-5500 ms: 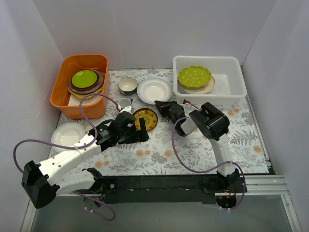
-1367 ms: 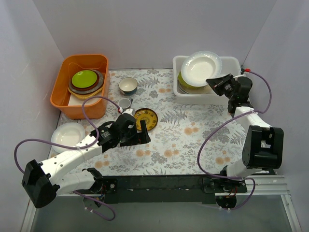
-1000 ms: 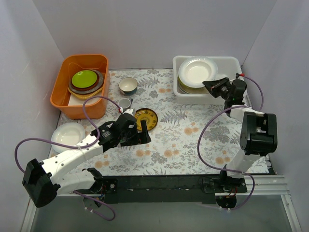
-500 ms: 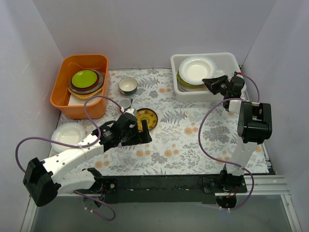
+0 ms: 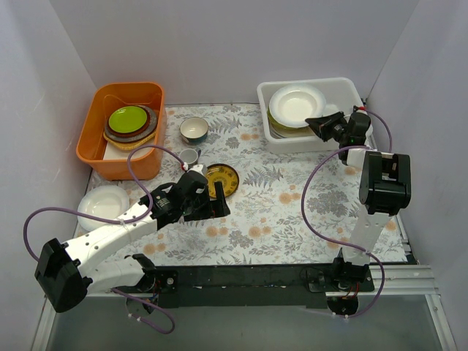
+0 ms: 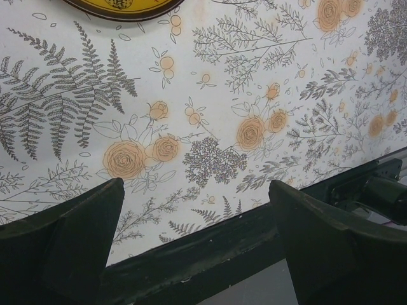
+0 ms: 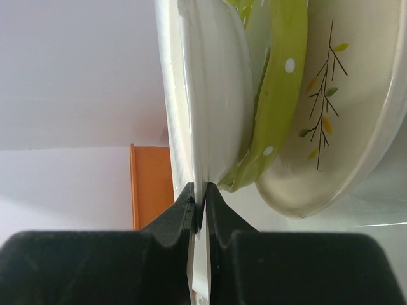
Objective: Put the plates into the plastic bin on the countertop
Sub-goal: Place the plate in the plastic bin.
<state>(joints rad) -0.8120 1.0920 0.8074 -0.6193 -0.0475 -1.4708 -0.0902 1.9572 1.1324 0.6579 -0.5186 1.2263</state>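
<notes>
The white plastic bin (image 5: 349,91) stands at the back right of the countertop (image 5: 270,212). In it a plain white plate (image 5: 296,103) lies on a lime dotted plate (image 7: 284,82) and a cream leaf-sprig plate (image 7: 346,95). My right gripper (image 5: 319,126) is shut on the white plate's rim (image 7: 199,210). A small brown-and-yellow plate (image 5: 221,179) lies on the cloth; its edge shows in the left wrist view (image 6: 121,7). My left gripper (image 5: 213,207) is open and empty beside it, low over the cloth (image 6: 197,254). A white plate (image 5: 102,204) lies at the left.
An orange tub (image 5: 121,126) at the back left holds a green plate (image 5: 127,118) on other dishes. A small teal-inside bowl (image 5: 194,129) and a small grey cup (image 5: 189,156) stand near it. White walls close in the sides and back.
My right gripper took the white plate from mid-table, carried it up and right, and lowered it onto the lime plate in the bin. The bin shifted slightly left. The left arm barely moved.
</notes>
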